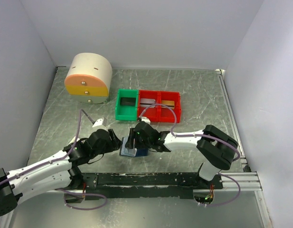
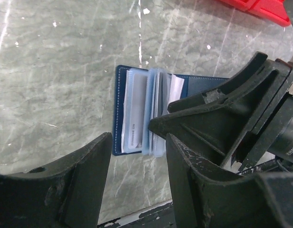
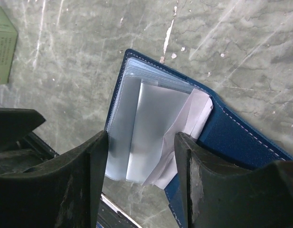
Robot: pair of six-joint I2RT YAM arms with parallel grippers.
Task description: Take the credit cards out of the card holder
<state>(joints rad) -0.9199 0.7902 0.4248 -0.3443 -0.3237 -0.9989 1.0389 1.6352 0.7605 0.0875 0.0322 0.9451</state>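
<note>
The left jaws stand part-open and empty, low over the desk (image 2: 56, 80) and just short of the card holder (image 2: 119, 114). The holder lies spread flat at the front middle of the desk, between the two arms. Nothing pins it, so I judge any tug on its contents would likely drag the whole wallet along the slick desk. The credit cards (image 3: 153, 128) sit tucked inside the clear sleeves (image 2: 155, 102), showing pale grey through the plastic. A pinch there may well catch sleeve and card together, or lift several leaves at once. A white paper slip (image 3: 196, 111) fans out beside them and could be taken by mistake. The right jaws are part-open and closing and hold nothing, straddling the near end of the sleeve stack; whether they touch the plastic is hard to tell from these views. The two sets of jaws are close together over one small thing, so a careless closing move could knock one against the other.
</note>
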